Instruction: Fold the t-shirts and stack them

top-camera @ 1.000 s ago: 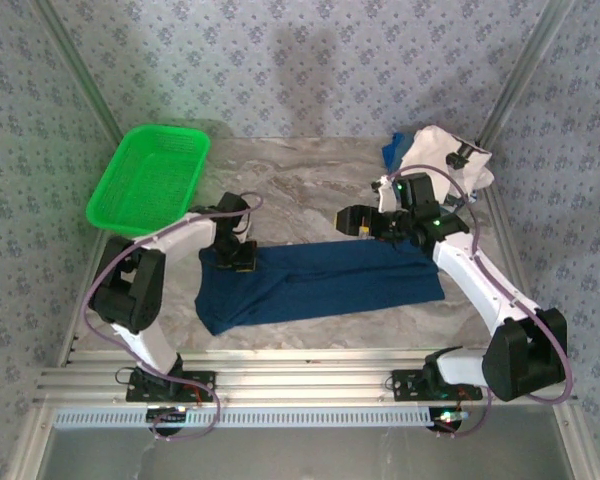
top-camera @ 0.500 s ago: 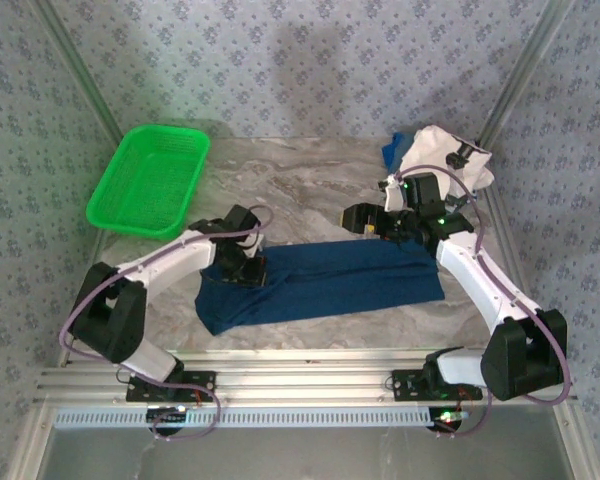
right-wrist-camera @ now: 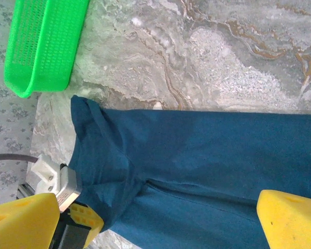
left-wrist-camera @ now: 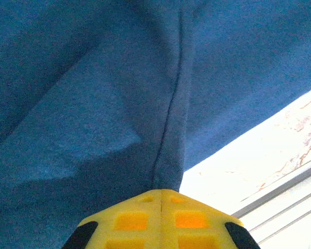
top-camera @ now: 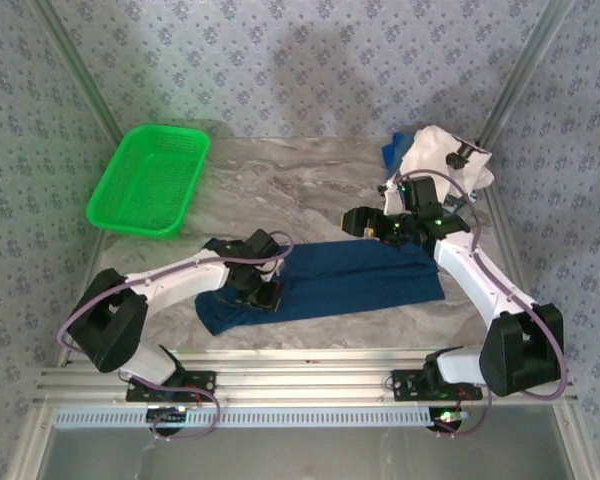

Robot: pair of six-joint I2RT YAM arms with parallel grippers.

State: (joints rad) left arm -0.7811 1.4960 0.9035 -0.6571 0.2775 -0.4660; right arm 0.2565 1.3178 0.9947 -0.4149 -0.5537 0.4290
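Since a second ago the left gripper [top-camera: 267,293] has travelled right and nearer across the table, while the left end of the dark navy blue cloth t-shirt [top-camera: 365,283] has stayed about where it was; the right arm has barely shifted. Left gripper: yellow fingers pressed together, a seamed ridge of the navy cloth [left-wrist-camera: 93,104] running straight into the pinch [left-wrist-camera: 160,196]. The t-shirt lies as a long band, left to right, on the near half of the grey-veined marble tabletop [top-camera: 310,180]; its left end is rumpled under and around the gripper, its right end flat. Right gripper [top-camera: 360,221] hangs over the shirt's far edge, right of centre, jaws spread wide with nothing between them; from its wrist the two yellow fingers frame the cloth below [right-wrist-camera: 207,150], gripper midpoint [right-wrist-camera: 159,203]. Green plastic mesh basket [top-camera: 148,180] sits at the far left corner, well apart from the shirt, and shows at the wrist view's upper left [right-wrist-camera: 41,46]. A crumpled white cloth t-shirt [top-camera: 442,152] is heaped in the far right corner, with a bit of blue cloth [top-camera: 392,150] just beside it on its left.
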